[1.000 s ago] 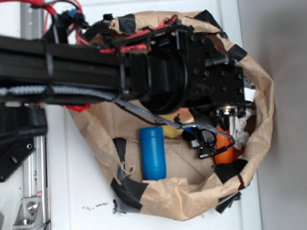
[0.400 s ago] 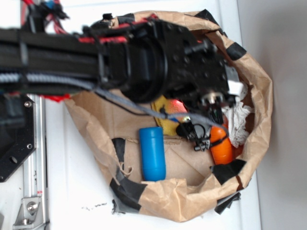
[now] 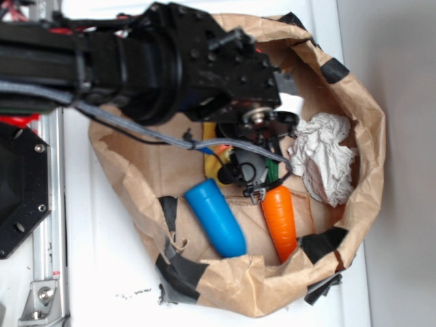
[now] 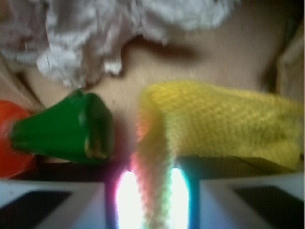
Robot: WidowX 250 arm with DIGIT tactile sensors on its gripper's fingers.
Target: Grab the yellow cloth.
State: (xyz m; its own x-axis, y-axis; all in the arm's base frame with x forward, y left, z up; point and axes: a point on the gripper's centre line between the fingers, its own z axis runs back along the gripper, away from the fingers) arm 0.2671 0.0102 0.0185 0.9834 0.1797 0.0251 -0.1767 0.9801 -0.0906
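Observation:
The yellow cloth (image 4: 224, 125) lies bunched on the brown paper floor, and its narrow end runs down between my jaws. My gripper (image 4: 151, 200) is shut on that strip, with glare on both sides of it. In the exterior view the gripper (image 3: 246, 176) reaches down into the paper bag (image 3: 371, 122). Only a bit of the yellow cloth (image 3: 210, 152) shows there, beside the arm.
An orange carrot (image 3: 281, 221) with a green top (image 4: 66, 128) lies just beside the gripper. A blue cylinder (image 3: 216, 218) lies tilted near the bag's front wall. A white crumpled wad (image 3: 324, 158) fills the right side. The taped bag walls enclose everything.
The arm has swung left and the gripper has moved left with it. The carrot and the white wad are now uncovered. The blue cylinder has tilted, and less yellow cloth shows.

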